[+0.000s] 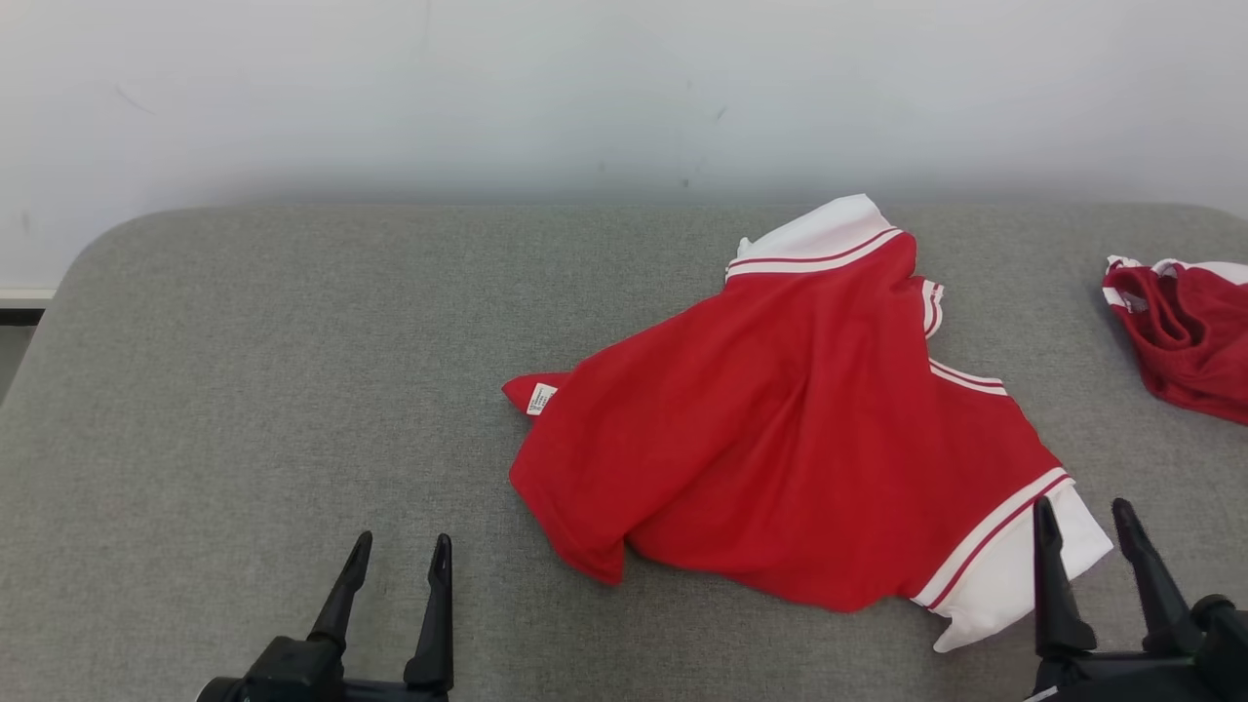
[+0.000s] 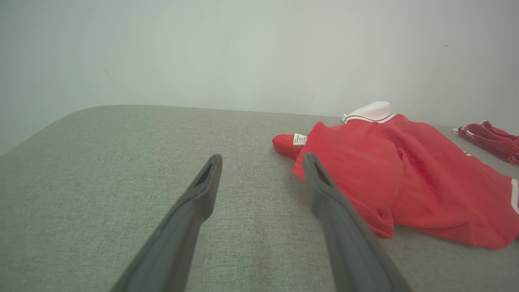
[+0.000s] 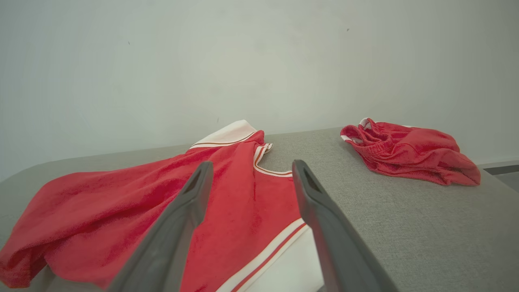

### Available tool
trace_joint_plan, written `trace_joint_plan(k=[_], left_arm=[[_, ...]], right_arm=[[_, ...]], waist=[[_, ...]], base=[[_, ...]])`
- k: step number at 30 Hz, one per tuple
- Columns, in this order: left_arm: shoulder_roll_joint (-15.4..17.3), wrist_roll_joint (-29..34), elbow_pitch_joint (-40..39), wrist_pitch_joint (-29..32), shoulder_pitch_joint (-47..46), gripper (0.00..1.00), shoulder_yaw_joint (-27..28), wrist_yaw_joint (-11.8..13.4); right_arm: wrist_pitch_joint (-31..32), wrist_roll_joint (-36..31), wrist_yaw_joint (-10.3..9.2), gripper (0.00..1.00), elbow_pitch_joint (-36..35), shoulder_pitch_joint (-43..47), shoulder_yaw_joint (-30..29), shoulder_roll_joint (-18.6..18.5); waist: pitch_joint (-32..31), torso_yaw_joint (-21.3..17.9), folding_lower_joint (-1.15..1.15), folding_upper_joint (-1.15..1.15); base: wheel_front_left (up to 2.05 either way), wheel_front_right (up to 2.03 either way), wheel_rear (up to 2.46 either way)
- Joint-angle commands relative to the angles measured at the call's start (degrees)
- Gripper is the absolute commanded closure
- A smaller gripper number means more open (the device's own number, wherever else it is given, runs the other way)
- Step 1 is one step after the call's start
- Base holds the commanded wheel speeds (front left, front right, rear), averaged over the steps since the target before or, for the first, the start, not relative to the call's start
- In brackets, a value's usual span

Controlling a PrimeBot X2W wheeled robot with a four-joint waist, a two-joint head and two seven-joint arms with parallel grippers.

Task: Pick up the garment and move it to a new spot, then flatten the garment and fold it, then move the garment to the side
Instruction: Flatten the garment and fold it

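Just ahead of the right hand (image 1: pixel 1081 507), fingers apart and empty, the crumpled red shirt (image 1: pixel 780 429) lies on the table (image 1: pixel 244 390). Best to pinch its near white cuff (image 1: pixel 1014 575) deeply, I judge; the left hand (image 1: pixel 405 538), likewise spread, should take the hem (image 1: pixel 565 526) to its right.

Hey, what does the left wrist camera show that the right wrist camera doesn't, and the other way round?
Left wrist view: the left gripper, open over the bare grey surface, and the small white label on a corner of the red shirt. Right wrist view: the right gripper, open over the shirt's white striped sleeve end. Both: the red shirt, the crumpled second red garment beyond it, the grey surface and the pale wall.
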Motion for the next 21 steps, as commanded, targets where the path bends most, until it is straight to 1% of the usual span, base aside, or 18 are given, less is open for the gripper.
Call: trace_joint_plan(k=[1, 6, 13, 21], left_arm=[[0.0, -0.3, 0.2, -0.2, -0.6, 0.0, -0.4, -0.1], [0.0, -0.7, 0.5, -0.2, -0.7, 0.0, -1.5, 0.0], [0.0, -0.7, 1.3, -0.2, -0.3, 0.0, -3.3, -0.2], [0.0, -0.9, 5.5, -0.2, -0.9, 0.0, -9.4, -0.7]], right_arm=[[-0.4, -0.1, -0.15, 0.0, -0.3, 0.7, 0.7, 0.4], [-1.4, 0.4, -0.15, 0.0, 0.0, 1.2, 2.8, 1.0], [-3.1, 1.1, -0.15, 0.0, 3.1, 1.2, 5.2, 1.6], [-4.3, 1.9, -0.15, 0.0, 6.7, -0.2, 8.5, 1.9]], waist=[[0.0, 0.2, 0.0, 0.0], [-0.2, 0.7, 0.0, 0.0], [-0.7, 0.9, 0.0, 0.0], [-1.2, -1.1, 0.0, 0.0]], base=[[0.0, 0.0, 0.0], [0.0, 0.0, 0.0], [0.0, 0.0, 0.0], [0.0, 0.0, 0.0]])
